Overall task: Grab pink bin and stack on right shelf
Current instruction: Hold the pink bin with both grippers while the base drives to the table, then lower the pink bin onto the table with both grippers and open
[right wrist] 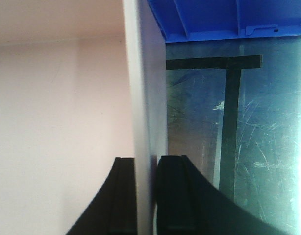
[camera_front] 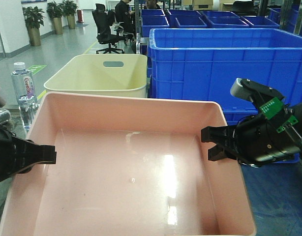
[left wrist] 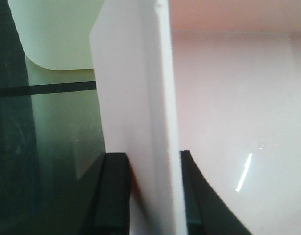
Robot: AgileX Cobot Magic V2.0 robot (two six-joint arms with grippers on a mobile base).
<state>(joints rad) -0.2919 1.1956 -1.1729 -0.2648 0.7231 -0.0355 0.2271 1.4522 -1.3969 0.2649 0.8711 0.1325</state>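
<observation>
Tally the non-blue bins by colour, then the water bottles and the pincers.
pink bin: 1
cream bin: 1
water bottle: 1
pincers: 2 (left pincer and right pincer, each closed on a side wall of the pink bin)
Total: 5

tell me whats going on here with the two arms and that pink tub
A two-armed robot holds the empty pink bin by its side walls: the left pincer is clamped on the left wall, the right pincer on the right wall. A cream bin and blue crates stand behind it. A dark glossy surface shows below; the bin is lifted off it.
</observation>
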